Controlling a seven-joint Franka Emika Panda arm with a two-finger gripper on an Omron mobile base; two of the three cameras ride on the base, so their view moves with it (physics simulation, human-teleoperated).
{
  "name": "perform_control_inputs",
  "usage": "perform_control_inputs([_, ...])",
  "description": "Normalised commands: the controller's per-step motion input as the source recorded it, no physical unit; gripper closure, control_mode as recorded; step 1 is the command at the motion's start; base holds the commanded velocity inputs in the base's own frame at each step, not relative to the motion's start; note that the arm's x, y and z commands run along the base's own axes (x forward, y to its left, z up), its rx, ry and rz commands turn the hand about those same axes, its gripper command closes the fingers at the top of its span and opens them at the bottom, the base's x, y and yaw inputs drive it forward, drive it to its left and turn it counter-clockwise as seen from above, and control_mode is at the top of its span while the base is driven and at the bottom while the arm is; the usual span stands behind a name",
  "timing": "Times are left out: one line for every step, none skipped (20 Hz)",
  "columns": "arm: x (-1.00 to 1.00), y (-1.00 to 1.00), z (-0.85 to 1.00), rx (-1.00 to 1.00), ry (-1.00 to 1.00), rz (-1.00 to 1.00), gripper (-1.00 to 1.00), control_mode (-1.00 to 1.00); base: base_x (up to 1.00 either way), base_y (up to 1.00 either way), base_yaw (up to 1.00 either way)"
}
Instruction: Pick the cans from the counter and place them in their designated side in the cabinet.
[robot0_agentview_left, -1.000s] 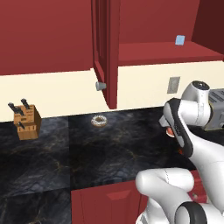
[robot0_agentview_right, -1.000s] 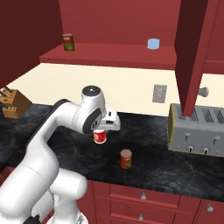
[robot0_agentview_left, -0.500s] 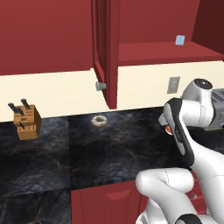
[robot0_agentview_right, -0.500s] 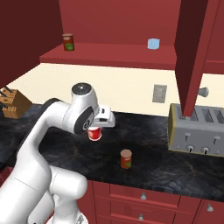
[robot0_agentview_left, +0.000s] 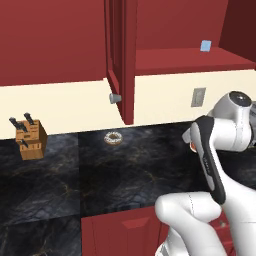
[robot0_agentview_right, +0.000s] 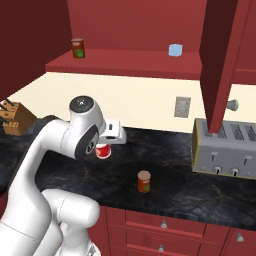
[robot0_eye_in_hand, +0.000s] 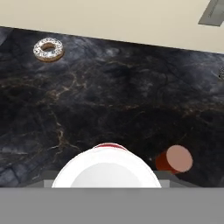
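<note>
The end effector (robot0_agentview_right: 104, 148) hangs above the black marble surface (robot0_agentview_right: 170, 165), lifted clear of it, with the bright red can (robot0_agentview_right: 103, 151) gripped under the white hand. In the right base view the can's red body shows just below the hand, off the surface. The jaws are closed part-way around that can, and in the hand view its pale top (robot0_eye_in_hand: 107, 168) sits close against the camera at the bottom. In the left base view a sliver of red (robot0_agentview_left: 192, 145) shows beside the arm's dark-lined link.

The darker maroon-brown can (robot0_agentview_right: 144, 181) stands upright on the surface near its front edge, toward the toaster (robot0_agentview_right: 225, 148) but well apart from it. In the hand view this can (robot0_eye_in_hand: 174, 159) stands just beside the held one.

A sprinkled doughnut (robot0_agentview_left: 113, 137) lies near the back edge of the surface, below the grey knob (robot0_agentview_left: 115, 98) of the open cabinet door (robot0_agentview_left: 121, 55). A knife block (robot0_agentview_left: 30, 139) sits toward the left end of the surface, close to the wall.

On the cabinet's red inner shelf (robot0_agentview_right: 125, 65), a small can with a green label (robot0_agentview_right: 77, 48) stands at one end, and a light-blue box (robot0_agentview_right: 175, 50) stands farther along, well apart from it. A wall socket (robot0_agentview_right: 182, 106) is set in the cream wall above the back edge of the surface.
</note>
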Motion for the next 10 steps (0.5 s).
perform_control_inputs([-0.22, 0.12, 0.29, 0.00, -0.11, 0.00, 1.00, -1.00, 0.00, 0.00, 0.00])
perform_control_inputs([-0.20, 0.13, 0.29, 0.00, -0.11, 0.00, 1.00, -1.00, 0.00, 0.00, 0.00])
perform_control_inputs([-0.16, 0.12, 0.30, 0.00, -0.10, 0.01, 1.00, -1.00, 0.00, 0.00, 0.00])
perform_control_inputs([-0.07, 0.06, 0.25, 0.00, -0.08, 0.02, 1.00, -1.00, 0.00, 0.00, 0.00])
perform_control_inputs([-0.05, 0.04, 0.25, 0.00, -0.09, 0.02, 1.00, -1.00, 0.00, 0.00, 0.00])
perform_control_inputs([-0.05, 0.05, 0.27, 0.00, -0.10, 0.02, 1.00, -1.00, 0.00, 0.00, 0.00])
perform_control_inputs([-0.07, 0.05, 0.31, 0.00, -0.11, 0.02, 1.00, -1.00, 0.00, 0.00, 0.00])
perform_control_inputs([-0.08, 0.05, 0.33, 0.00, -0.13, 0.02, 1.00, -1.00, 0.00, 0.00, 0.00])
perform_control_inputs([-0.05, 0.05, 0.33, 0.00, -0.14, 0.01, 1.00, -1.00, 0.00, 0.00, 0.00])
perform_control_inputs([-0.04, 0.06, 0.33, 0.00, -0.13, 0.01, 1.00, -1.00, 0.00, 0.00, 0.00])
